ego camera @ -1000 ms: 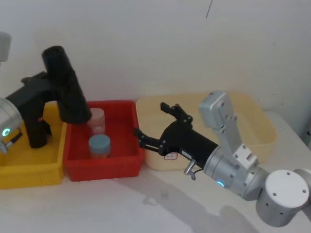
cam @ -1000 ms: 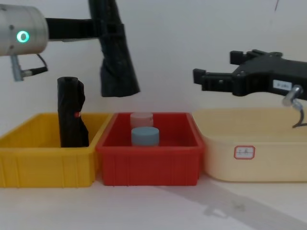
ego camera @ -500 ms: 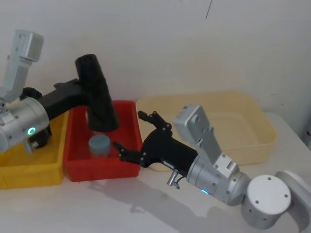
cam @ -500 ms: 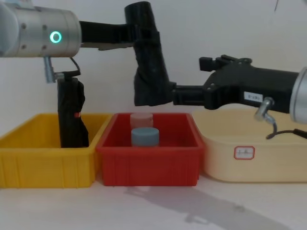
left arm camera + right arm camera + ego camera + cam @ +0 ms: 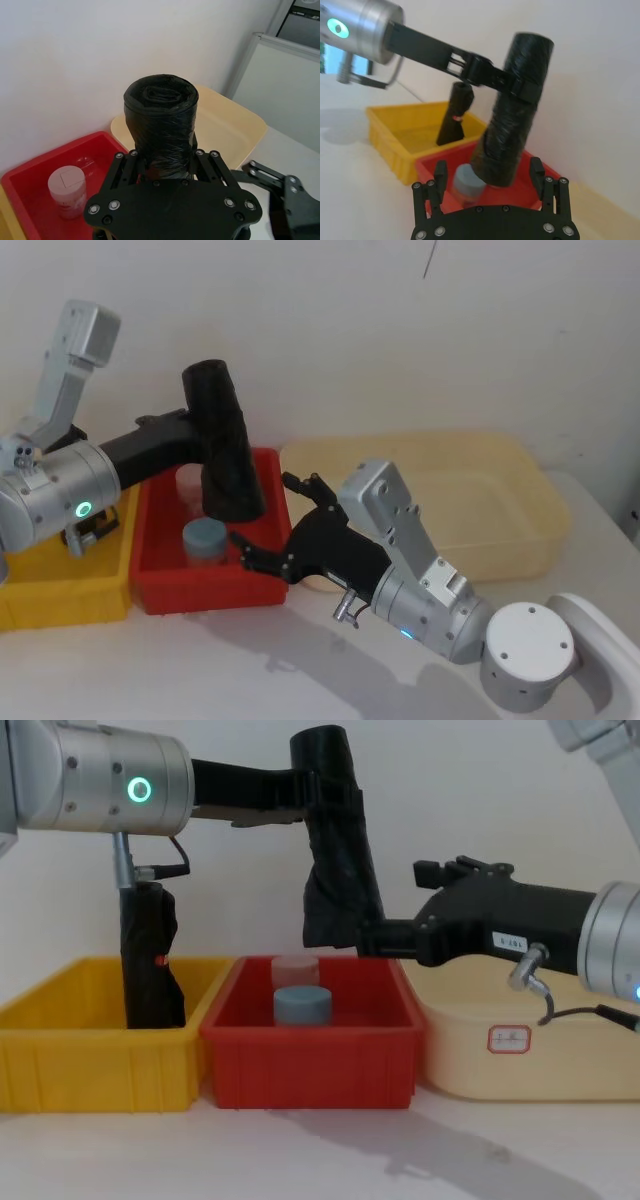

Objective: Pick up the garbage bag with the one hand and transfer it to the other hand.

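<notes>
Midway, the bag (image 5: pixel 340 870) is held aloft, clamped in the left gripper (image 5: pixel 312 798), while the right gripper (image 5: pixel 262 510) is spread wide around its lower end, handover not yet made.

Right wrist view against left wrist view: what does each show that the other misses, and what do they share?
Right wrist, not left: the slim bundle in the yellow bin, the grey jar, and the open right gripper flanking the bag's lower end. Left wrist, not right: the pale jar. Both: the bag clamped in the left gripper, and the red and yellow bins.
</notes>
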